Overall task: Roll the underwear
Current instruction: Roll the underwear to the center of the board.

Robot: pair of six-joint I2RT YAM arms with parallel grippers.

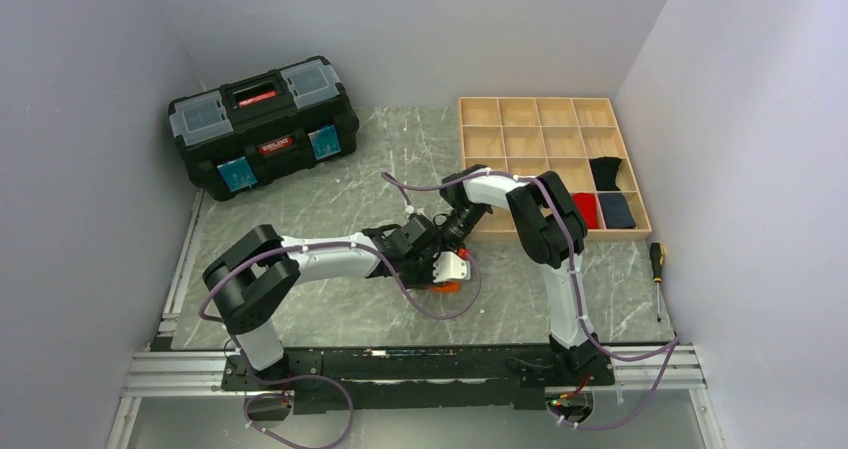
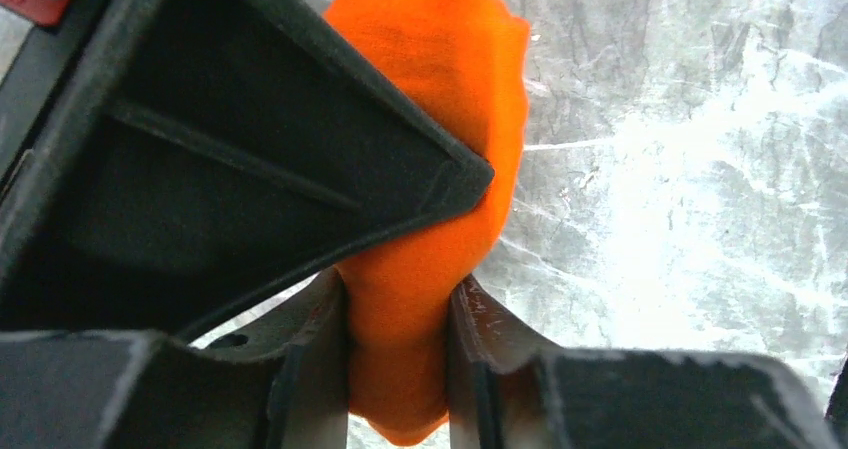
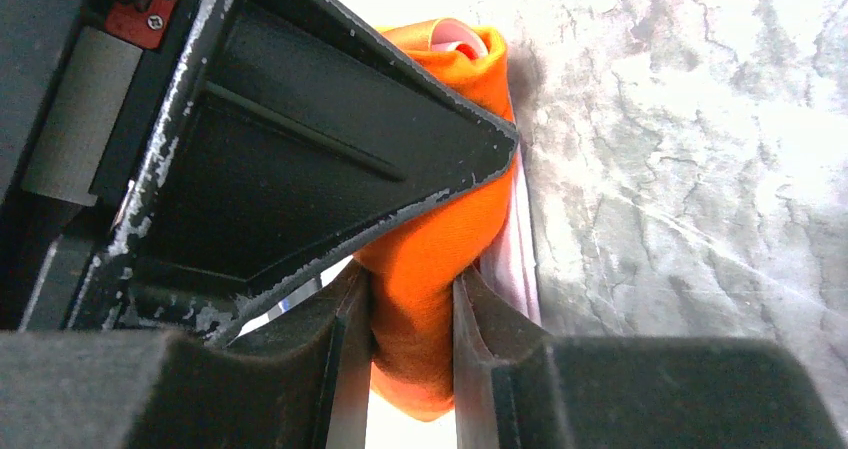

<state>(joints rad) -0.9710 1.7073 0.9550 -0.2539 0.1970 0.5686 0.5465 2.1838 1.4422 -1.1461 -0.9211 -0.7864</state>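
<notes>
The orange underwear (image 1: 446, 286) is a small bunched bundle on the marble table, mostly hidden under both gripper heads. My left gripper (image 1: 440, 269) is shut on it: in the left wrist view orange cloth (image 2: 430, 119) is pinched between the two fingers (image 2: 310, 369). My right gripper (image 1: 452, 241) is shut on it too: in the right wrist view the orange fabric (image 3: 435, 259) with its white trim (image 3: 512, 259) is squeezed between the fingers (image 3: 485, 359). The other arm's black finger covers the left of each wrist view.
A wooden tray (image 1: 545, 129) of cells stands at the back right, with a red bundle (image 1: 586, 209), a navy bundle (image 1: 616, 209) and a black bundle (image 1: 606, 173) in its right cells. A black toolbox (image 1: 262, 121) stands at the back left. A screwdriver (image 1: 657, 274) lies at the right.
</notes>
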